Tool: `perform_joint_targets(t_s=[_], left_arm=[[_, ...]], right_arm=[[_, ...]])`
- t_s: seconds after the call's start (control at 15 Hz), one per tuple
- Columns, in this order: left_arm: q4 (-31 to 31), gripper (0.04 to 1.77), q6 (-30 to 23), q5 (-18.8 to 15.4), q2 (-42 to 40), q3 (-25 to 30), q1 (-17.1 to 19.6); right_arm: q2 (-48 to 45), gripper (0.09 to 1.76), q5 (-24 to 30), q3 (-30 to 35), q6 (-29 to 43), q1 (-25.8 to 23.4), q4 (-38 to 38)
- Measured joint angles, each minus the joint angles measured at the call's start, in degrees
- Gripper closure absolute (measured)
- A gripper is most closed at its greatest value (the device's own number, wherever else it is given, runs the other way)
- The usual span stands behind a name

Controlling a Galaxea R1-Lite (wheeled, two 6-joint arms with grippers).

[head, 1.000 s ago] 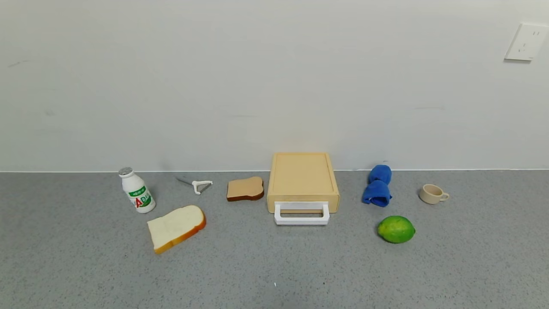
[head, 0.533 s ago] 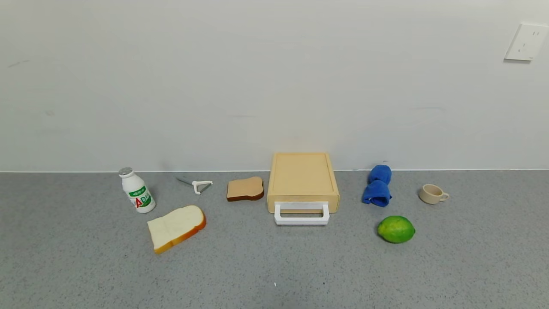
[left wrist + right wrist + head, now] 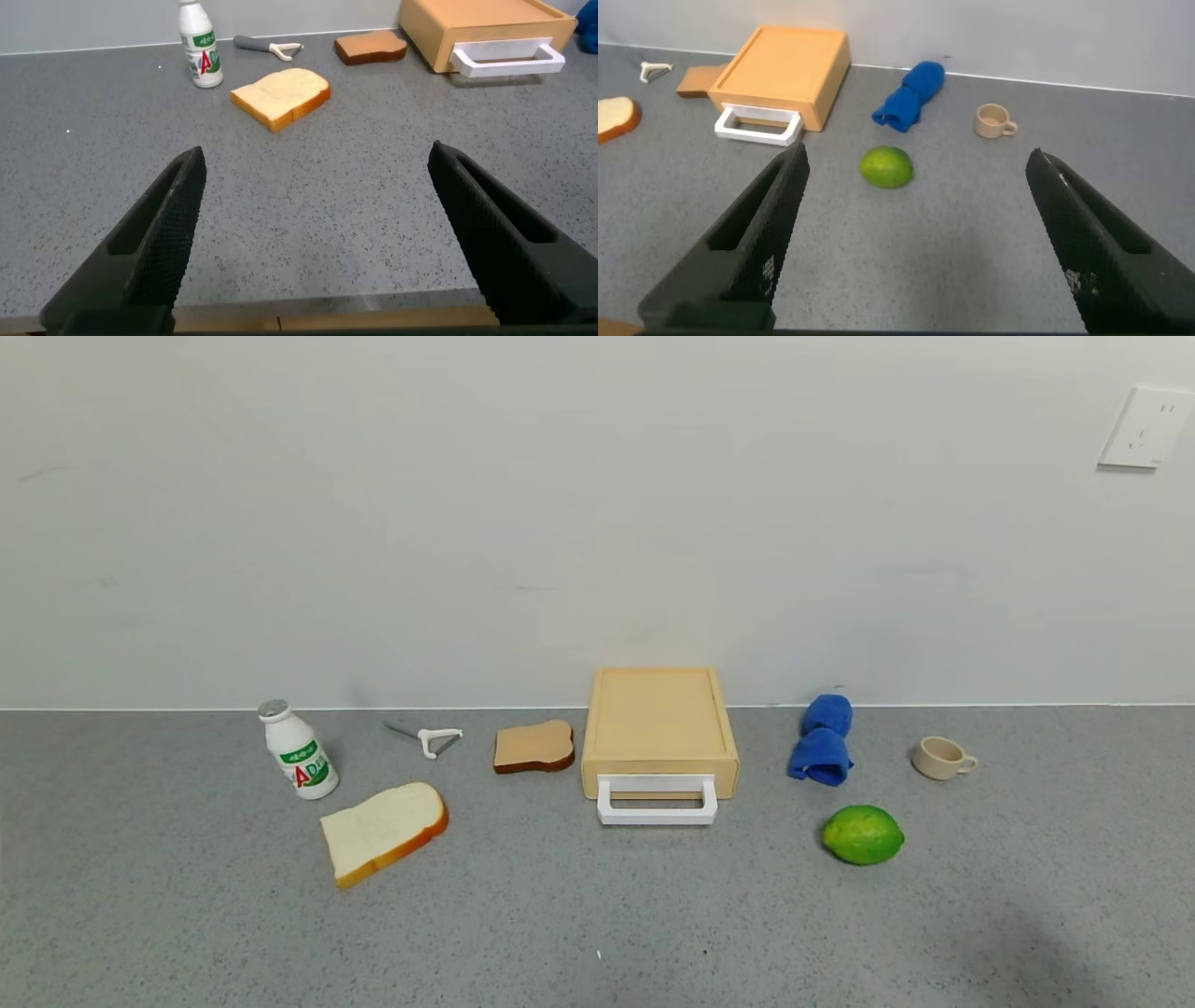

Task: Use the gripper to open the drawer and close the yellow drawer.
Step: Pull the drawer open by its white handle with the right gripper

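The flat yellow box [image 3: 658,719] stands against the wall at the table's middle. Its drawer looks pushed in, and the white loop handle [image 3: 656,803] sticks out toward me. Neither gripper shows in the head view. In the left wrist view my left gripper [image 3: 316,157] is open and empty, well above the table's front edge, with the box [image 3: 486,28] and handle [image 3: 509,61] far off. In the right wrist view my right gripper [image 3: 920,154] is open and empty, above the table in front of the box [image 3: 780,75] and handle [image 3: 757,126].
Left of the box lie a brown bread slice [image 3: 534,747], a white bread slice [image 3: 383,831], a peeler [image 3: 431,739] and a white bottle [image 3: 299,751]. On its right are a blue cloth [image 3: 822,739], a lime [image 3: 862,835] and a small cup [image 3: 943,758].
A faint shadow has appeared on the table at the front right. The drawer and the other things have not moved.
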Motion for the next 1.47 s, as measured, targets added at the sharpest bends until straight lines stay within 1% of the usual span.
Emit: perform_joint_targets(t_s=[0.27, 0.47, 0.67, 0.87, 1.13, 1.47], left_arm=[[0.00, 0.09, -0.02, -0.02, 0.00, 0.00, 0.00], [0.00, 0.09, 0.00, -0.02, 0.00, 0.00, 0.00], [0.00, 0.09, -0.02, -0.02, 0.00, 0.00, 0.00], [0.00, 0.09, -0.02, 0.00, 0.00, 0.00, 0.00], [0.02, 0.09, -0.02, 0.00, 0.00, 0.00, 0.00], [0.00, 0.09, -0.02, -0.02, 0.00, 0.00, 0.00]], right_arm=[[15.91, 0.14, 1.18, -12.00, -0.89, 6.29, 4.84], [26.79, 0.14, 1.49, -18.91, -3.19, 10.34, 6.83], [36.75, 0.14, 1.61, -25.97, -5.01, 14.36, 11.15], [46.26, 0.14, 1.44, -33.05, -5.45, 19.76, 14.21], [57.70, 0.14, 0.52, -41.87, -4.49, 26.40, 15.48], [70.11, 0.14, 0.11, -51.43, -2.67, 31.23, 16.12]])
